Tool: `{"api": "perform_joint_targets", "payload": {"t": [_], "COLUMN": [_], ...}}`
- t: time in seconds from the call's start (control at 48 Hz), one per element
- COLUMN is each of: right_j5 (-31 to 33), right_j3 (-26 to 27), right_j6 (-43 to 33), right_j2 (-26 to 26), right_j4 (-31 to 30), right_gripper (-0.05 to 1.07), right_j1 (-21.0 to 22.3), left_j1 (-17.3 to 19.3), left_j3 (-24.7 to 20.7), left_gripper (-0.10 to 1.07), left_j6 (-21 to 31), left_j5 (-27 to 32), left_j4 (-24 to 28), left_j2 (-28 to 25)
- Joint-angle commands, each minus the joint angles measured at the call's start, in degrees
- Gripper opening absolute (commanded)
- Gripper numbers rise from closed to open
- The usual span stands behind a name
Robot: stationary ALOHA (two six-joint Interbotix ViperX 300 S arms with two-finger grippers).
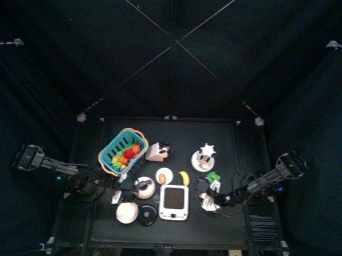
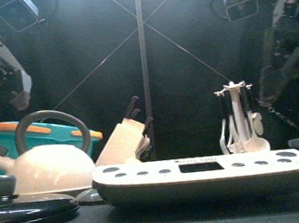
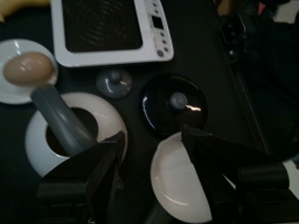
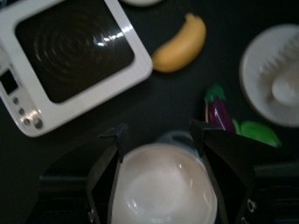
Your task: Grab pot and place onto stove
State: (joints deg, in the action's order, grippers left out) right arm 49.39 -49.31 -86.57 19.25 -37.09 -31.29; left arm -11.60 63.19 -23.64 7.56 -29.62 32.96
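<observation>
We are seeing the right arm reaching in from the bench's [image 1: 230, 135] right edge, its wrist bent down, so that the right gripper [image 4: 162, 134] is hanging over the pot [image 4: 163, 188]. Its jaws are standing wide apart, one on each side of the pot and gripping nothing. The left arm is coming in from the left edge toward the front left corner. The left gripper [image 3: 149, 144] is also released, jaws spread above a cream dish [image 3: 181, 182].

The pot is sitting on the bench just right of the stove [image 1: 175, 202], near the front edge and not on it. It is round with its mouth facing up, and we cannot make out a long axis. The stove's longer side is running from the front edge toward the back, with the button strip facing the front.

Only the right wrist view is showing the pot clearly, along with a banana [image 4: 181, 44] and an eggplant [image 4: 219, 110] beyond it. The left wrist view is showing a kettle [image 3: 65, 140] and a black lid [image 3: 176, 101] beside the dish. The front view is giving us the stove's buttons, with a teal basket [image 2: 0, 134] behind the kettle.
</observation>
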Motion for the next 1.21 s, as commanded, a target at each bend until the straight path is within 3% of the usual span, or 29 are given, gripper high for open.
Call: {"api": "perform_joint_targets", "payload": {"t": [0.0, 0.188, 0.562, 0.75, 0.917, 1.188], "right_j5": [2.6, 5.9, 6.2, 0.1, -6.8, -8.5], "right_j3": [-0.3, -1.3, -5.5, -8.9, -11.6, -12.8], "right_j6": [-0.1, -0.1, -0.3, -0.3, -0.3, -0.4], "right_j2": [2.5, 3.1, 3.9, 3.3, 3.2, 3.2], "right_j4": [5.4, 10.5, 14.2, 13.4, 12.7, 11.6], "right_gripper": [0.91, 0.91, 0.91, 0.91, 0.90, 0.67], "right_j1": [-1.2, -2.5, -2.1, -0.1, 1.9, 2.3], "left_j1": [0.0, 0.0, 0.0, 0.1, 0.5, 0.7], "left_j3": [0.0, 1.8, 2.3, 2.5, 2.5, 2.2], "left_gripper": [0.90, 0.90, 0.90, 0.89, 0.89, 0.89], "left_j6": [0.0, 0.1, 0.1, 0.0, 0.0, 0.0], "left_j5": [-5.1, -13.3, -19.7, -20.7, -25.0, -28.4], "left_j4": [0.4, 0.4, 0.4, 0.4, 0.5, 0.4], "left_j2": [-0.1, -0.2, -0.4, -0.4, -0.4, -0.4]}}
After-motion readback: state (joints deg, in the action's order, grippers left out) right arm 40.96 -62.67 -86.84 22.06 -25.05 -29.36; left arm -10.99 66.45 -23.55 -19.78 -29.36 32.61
